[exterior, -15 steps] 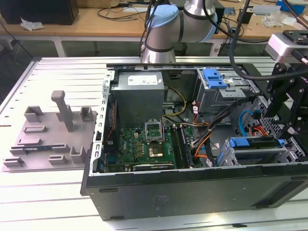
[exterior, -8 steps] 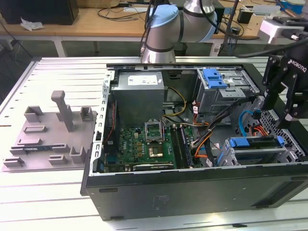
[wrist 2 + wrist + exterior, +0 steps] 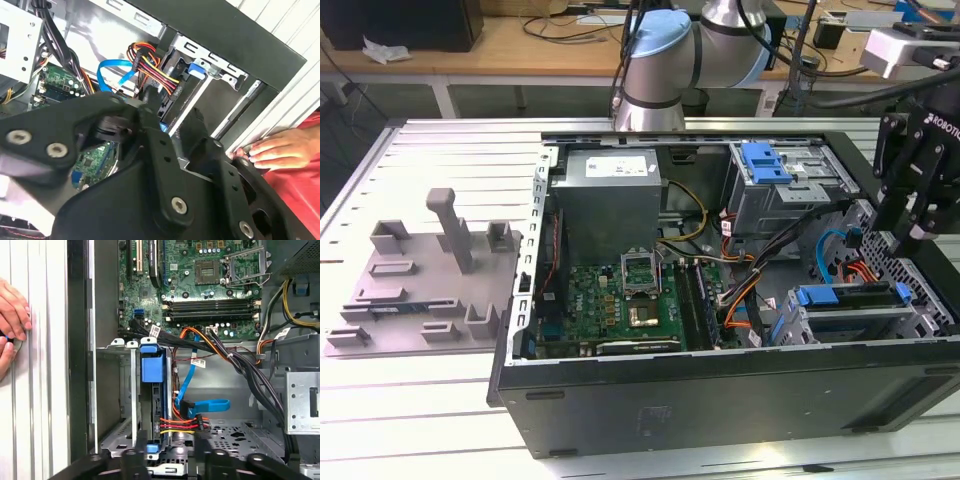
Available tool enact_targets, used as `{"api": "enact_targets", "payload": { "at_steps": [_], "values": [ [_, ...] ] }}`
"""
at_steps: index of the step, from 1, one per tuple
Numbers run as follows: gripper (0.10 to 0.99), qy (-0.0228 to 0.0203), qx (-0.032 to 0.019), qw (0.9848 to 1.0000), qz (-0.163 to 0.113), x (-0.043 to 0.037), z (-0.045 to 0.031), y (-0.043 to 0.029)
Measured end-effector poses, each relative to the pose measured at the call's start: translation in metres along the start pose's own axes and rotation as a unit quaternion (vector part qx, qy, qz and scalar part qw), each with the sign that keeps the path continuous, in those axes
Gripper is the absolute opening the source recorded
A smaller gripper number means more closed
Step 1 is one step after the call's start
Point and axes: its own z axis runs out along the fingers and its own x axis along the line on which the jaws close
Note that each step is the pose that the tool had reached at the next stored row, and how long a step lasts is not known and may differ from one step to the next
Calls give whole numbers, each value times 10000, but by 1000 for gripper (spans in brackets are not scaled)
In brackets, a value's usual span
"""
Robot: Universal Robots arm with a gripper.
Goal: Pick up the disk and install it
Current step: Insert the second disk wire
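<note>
The disk (image 3: 850,298), a drive in a bright blue bracket, sits in the drive cage at the near corner of the open computer case (image 3: 720,395), on the exterior view's right. In the first wrist view the disk (image 3: 152,390) stands edge-on between the cage's metal walls, with red, yellow and orange cables plugged in beside it. Its blue bracket (image 3: 197,69) also shows in the second wrist view. My gripper (image 3: 910,240) hangs just above and to the right of the cage, apart from the disk. In the first wrist view the gripper (image 3: 170,462) looks open, with nothing between its fingers.
A person's hand (image 3: 12,310) rests on the table by the case's outer wall, close to the cage. A second blue tab (image 3: 765,162) tops the far drive bay. A grey power supply box (image 3: 610,195) and motherboard (image 3: 620,300) lie inside. A grey fixture plate (image 3: 420,280) lies left.
</note>
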Motion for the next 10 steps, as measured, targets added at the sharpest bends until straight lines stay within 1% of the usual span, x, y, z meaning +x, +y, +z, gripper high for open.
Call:
{"api": "enact_targets", "payload": {
  "at_steps": [1, 2, 4, 5, 6, 7, 9, 10],
  "values": [
    [400, 0, 0, 10000, 0, 0, 0, 0],
    [337, 0, 0, 10000, 6, -34, -5, 0],
    [337, 1, -2, 10000, 19, -146, -20, 11],
    [337, 4, -3, 10000, 23, -169, -22, 43],
    [337, 27, -3, 10000, 26, -192, -18, 120],
    [337, 60, -2, 10000, 28, -210, -8, 168],
    [337, 103, -4, 9999, 28, -222, 0, 192],
    [337, 145, -12, 9999, 28, -226, 5, 201]
  ]
}}
